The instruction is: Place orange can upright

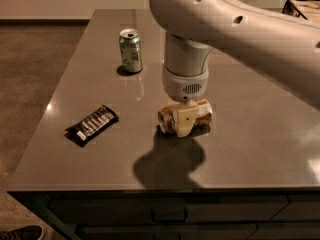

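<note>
The orange can (pixel 203 113) lies on its side on the grey table (pixel 250 134), near the middle of the front half, with its silver top towards the left. My gripper (pixel 183 120) hangs straight down from the big white arm and is low over the middle of the can, right at table level. Its cream-coloured tip covers the can's middle part. The can's two ends show on either side of it.
A green can (pixel 131 50) stands upright at the back left of the table. A black snack bar (pixel 92 124) lies flat near the left front edge. The table's front edge is well in front of the can. The arm's shadow falls in front of it.
</note>
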Motion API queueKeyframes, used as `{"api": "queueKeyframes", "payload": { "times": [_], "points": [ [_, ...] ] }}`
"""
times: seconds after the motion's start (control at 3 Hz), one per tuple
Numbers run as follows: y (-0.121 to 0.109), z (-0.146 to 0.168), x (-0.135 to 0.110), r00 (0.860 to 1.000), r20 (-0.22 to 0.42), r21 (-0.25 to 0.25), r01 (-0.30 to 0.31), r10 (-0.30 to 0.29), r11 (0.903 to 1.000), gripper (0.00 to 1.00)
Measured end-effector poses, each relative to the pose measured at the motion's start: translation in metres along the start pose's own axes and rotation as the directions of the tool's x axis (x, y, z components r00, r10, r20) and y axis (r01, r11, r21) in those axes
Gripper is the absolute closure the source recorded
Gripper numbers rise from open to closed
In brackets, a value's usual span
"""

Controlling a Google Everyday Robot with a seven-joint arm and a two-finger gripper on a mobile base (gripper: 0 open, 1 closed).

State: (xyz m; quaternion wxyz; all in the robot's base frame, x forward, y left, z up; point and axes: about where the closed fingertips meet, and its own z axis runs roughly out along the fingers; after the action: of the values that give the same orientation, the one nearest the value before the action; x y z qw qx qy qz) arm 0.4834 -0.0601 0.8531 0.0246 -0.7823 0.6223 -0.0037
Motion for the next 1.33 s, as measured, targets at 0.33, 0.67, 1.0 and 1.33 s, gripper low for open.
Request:
{"api": "queueKeyframes", "payload": {
  "times": [0.33,0.67,1.0,1.33],
  "points": [
    [-0.009,-0.013,0.009,0.996,0.041,0.012,-0.074,0.074,0.9972,0.72],
    [-0.023,-0.037,0.029,0.964,0.172,0.008,-0.205,0.201,0.9786,0.95],
    [-0.041,-0.076,0.04,0.837,0.421,-0.031,-0.37,0.348,0.9284,1.0],
    [-0.05,-0.097,0.046,0.701,0.584,-0.063,-0.463,0.409,0.8839,1.0]
  ]
}}
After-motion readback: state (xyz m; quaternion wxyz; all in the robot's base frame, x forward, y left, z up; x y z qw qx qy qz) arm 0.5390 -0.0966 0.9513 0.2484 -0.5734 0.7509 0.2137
